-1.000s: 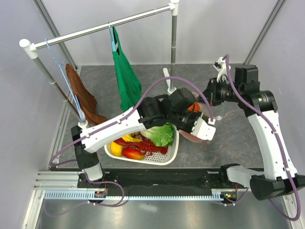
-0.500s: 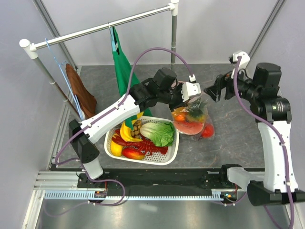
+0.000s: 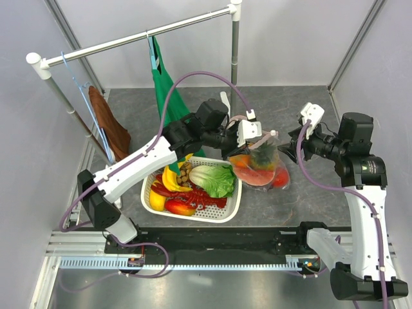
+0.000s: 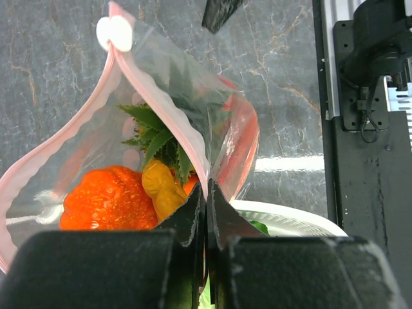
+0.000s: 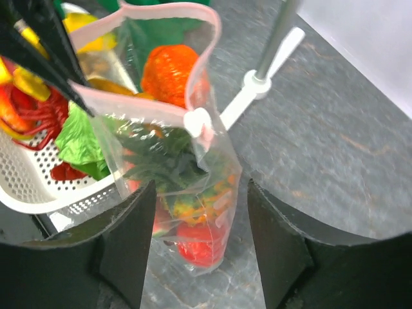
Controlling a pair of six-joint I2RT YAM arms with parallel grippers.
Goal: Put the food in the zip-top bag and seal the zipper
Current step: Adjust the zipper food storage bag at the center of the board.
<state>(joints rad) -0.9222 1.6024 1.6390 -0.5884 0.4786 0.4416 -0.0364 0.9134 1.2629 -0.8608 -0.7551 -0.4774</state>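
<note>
The zip-top bag [image 3: 259, 166] stands right of the basket, mouth up and open. It holds an orange pumpkin [image 4: 106, 196], a pineapple [image 4: 158, 138] and a red piece [image 5: 199, 241]. My left gripper [image 3: 243, 143] is shut on the pink zipper strip [image 4: 164, 90] at the near side of the mouth [image 4: 207, 193]. A white slider tab [image 4: 114, 33] sits at the strip's far end and also shows in the right wrist view [image 5: 196, 121]. My right gripper [image 3: 288, 147] is open and empty, just right of the bag, with the bag [image 5: 187, 174] seen between its jaws [image 5: 201, 187].
The white perforated basket [image 3: 233, 206] left of the bag holds green lettuce [image 3: 215, 179], bananas [image 3: 170, 180] and red pieces. A clothes rack [image 3: 235, 61] with a green garment [image 3: 168, 106] stands behind. The rack's foot [image 5: 257, 90] lies close behind the bag.
My left gripper drew the bag's mouth left and toward the rack. My right gripper pulled back to the right, away from the bag.
</note>
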